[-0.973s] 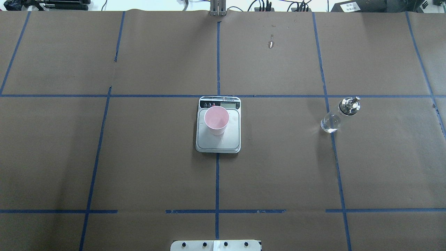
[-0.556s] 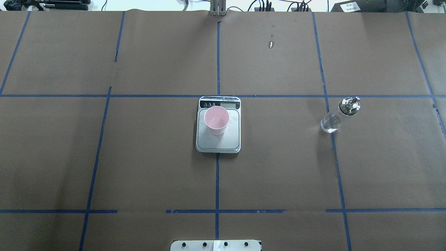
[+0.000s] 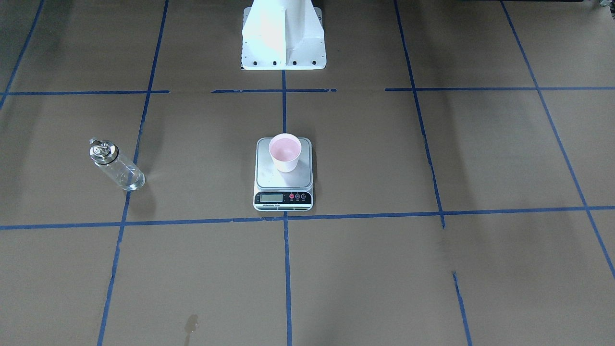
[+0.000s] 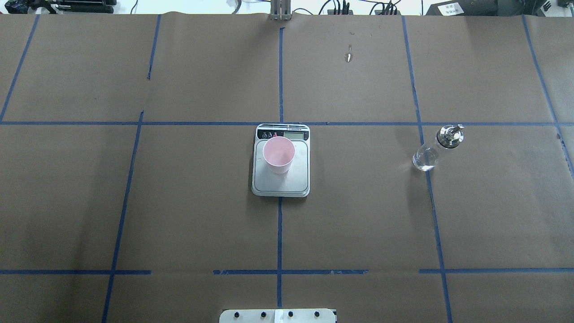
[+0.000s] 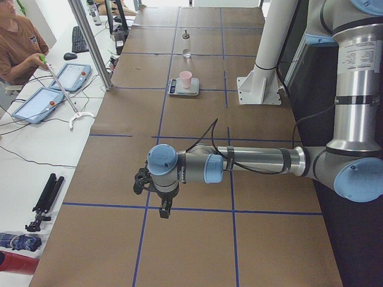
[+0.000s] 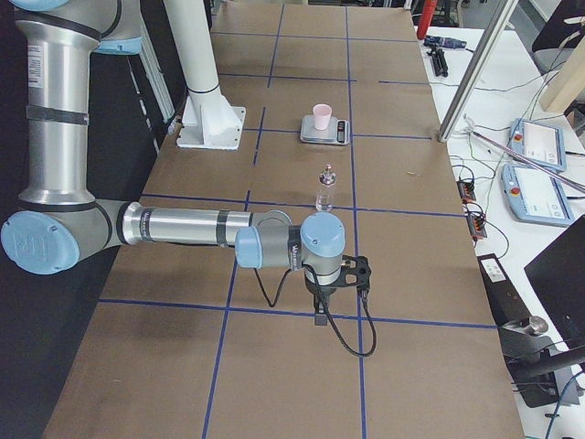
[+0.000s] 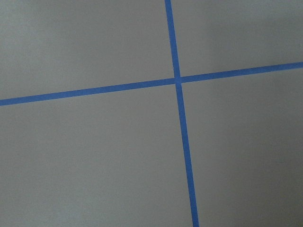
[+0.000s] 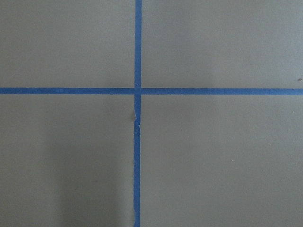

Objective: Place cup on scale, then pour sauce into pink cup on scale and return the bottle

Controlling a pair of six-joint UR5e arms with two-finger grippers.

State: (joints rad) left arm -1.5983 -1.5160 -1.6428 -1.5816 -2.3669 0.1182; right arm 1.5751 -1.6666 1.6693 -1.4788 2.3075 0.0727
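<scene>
The pink cup [image 4: 278, 154] stands upright on the scale [image 4: 291, 181] at the table's middle, also seen in the front view as cup [image 3: 285, 153] on scale [image 3: 269, 178]. The clear glass bottle [image 4: 432, 150] with a metal pourer stands upright on the paper to the right, some clear sauce [image 4: 423, 160] in it; bottle [image 3: 117, 166]. My left gripper [image 5: 161, 209] hangs far off near the table's left end, my right gripper [image 6: 319, 318] near the right end. I cannot tell whether either is open or shut. Both wrist views show only paper and tape.
Brown paper with blue tape lines [image 4: 280, 233] covers the table. The white robot pedestal [image 3: 283, 38] stands at the robot's edge. A person [image 5: 18, 42] sits beside the table with control tablets [image 5: 42, 101]. A small wet spot [image 3: 191, 324] marks the paper.
</scene>
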